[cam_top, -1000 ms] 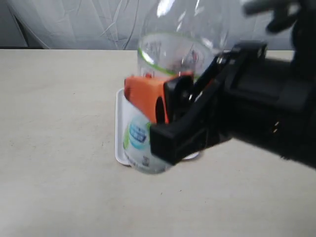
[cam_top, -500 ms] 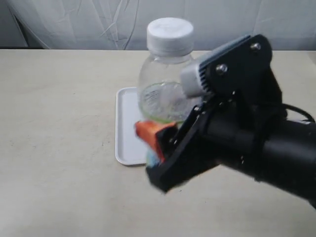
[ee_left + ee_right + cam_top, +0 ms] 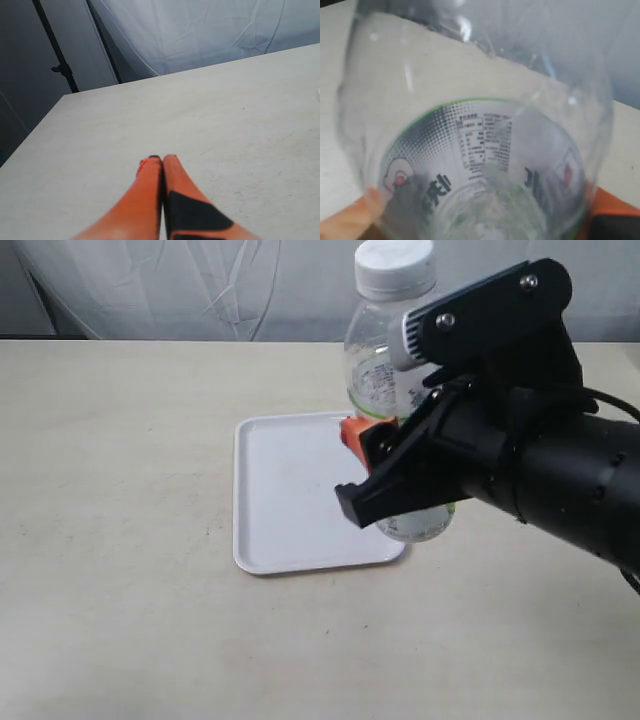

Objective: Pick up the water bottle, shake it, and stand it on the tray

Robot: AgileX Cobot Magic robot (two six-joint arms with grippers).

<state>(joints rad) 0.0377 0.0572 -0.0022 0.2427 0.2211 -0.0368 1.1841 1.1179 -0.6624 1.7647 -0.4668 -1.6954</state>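
Observation:
The water bottle [image 3: 385, 350] is upright in the air over the right end of the white tray [image 3: 290, 490], its white cap on top. My right gripper [image 3: 395, 470] is shut on the bottle's lower body, with orange fingers [image 3: 356, 432] against the label. Up close in the right wrist view, the clear bottle [image 3: 480, 150] fills the picture, with orange fingers [image 3: 350, 220] at both sides. My left gripper [image 3: 161, 160] is shut and holds nothing, well above bare table; it does not show in the exterior view.
A beige table [image 3: 110, 460] carries the tray, and a wrinkled white curtain [image 3: 200, 285] hangs behind it. The black right arm [image 3: 540, 470] spans the right side of the exterior view. A dark stand [image 3: 60, 67] is beyond the table's far edge.
The bottle has swung from large and close to the camera back to a lower, upright pose over the tray's right end. The right arm moved with it, still gripping.

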